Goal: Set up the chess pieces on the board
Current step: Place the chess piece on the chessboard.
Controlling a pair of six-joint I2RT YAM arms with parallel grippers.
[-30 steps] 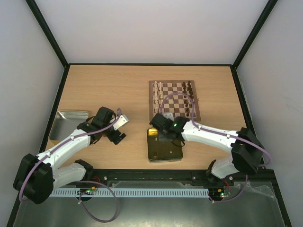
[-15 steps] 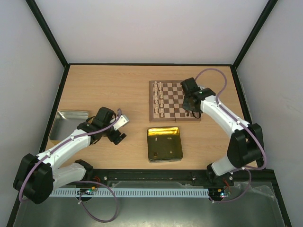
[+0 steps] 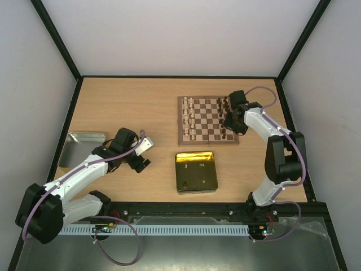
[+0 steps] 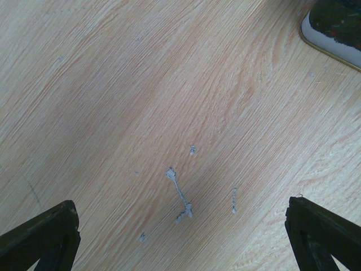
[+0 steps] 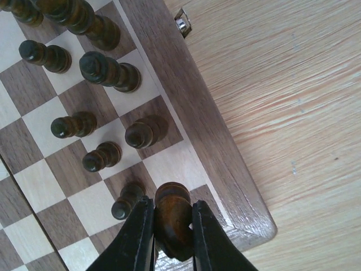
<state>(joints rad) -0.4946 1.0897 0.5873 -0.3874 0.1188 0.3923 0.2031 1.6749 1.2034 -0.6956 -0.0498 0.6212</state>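
Your right gripper (image 5: 172,210) no longer hangs over the gold tin (image 3: 196,171). It now stands at the board (image 3: 206,141)'s right edge, its dark piece (image 5: 172,195) carried across.

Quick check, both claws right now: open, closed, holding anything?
Left claw: open, holding nothing.
Right claw: closed on a dark brown chess piece.

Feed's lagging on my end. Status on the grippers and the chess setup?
Left gripper open over the table. Right gripper shut on a dark piece above the board's corner. Dark pawn close beside the jaws, tight fit.
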